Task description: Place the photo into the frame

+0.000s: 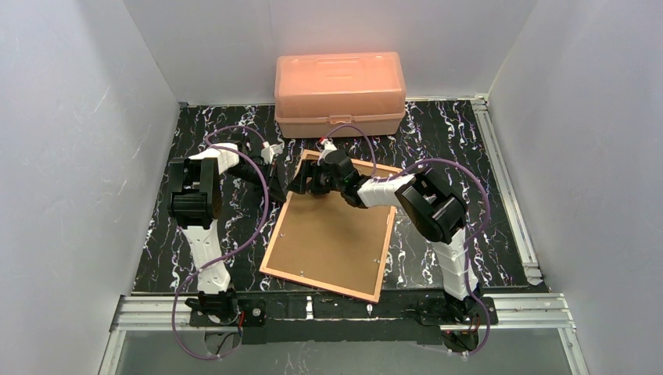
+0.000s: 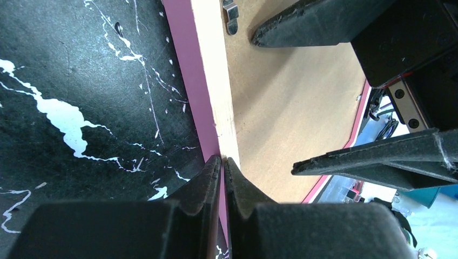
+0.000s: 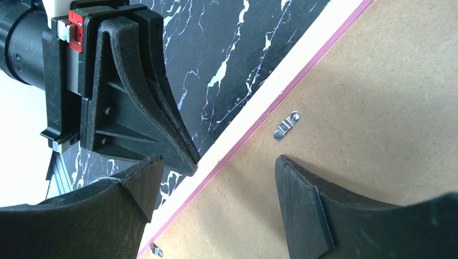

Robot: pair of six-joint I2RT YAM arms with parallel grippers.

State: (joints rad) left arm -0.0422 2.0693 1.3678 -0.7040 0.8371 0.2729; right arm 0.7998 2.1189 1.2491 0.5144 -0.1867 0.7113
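While left gripper (image 2: 222, 161) rests shut against thin pink frame (image 2: 202, 91) rim, right gripper (image 3: 219, 162) gapes above matte fibreboard (image 3: 378, 97)

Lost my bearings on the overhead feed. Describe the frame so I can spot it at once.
Look at the black marbled table, in front of the salmon-pink lidded box at the back. The frame lies face down mid-table, tilted, a flat rectangle. Unlike the box, it is thin, shows a brown backing board and only a narrow tan-orange rim.

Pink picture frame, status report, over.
Left fingers shut at pink picture frame edge. Right fingers open over brown backing board. Frame face down, photo unseen.
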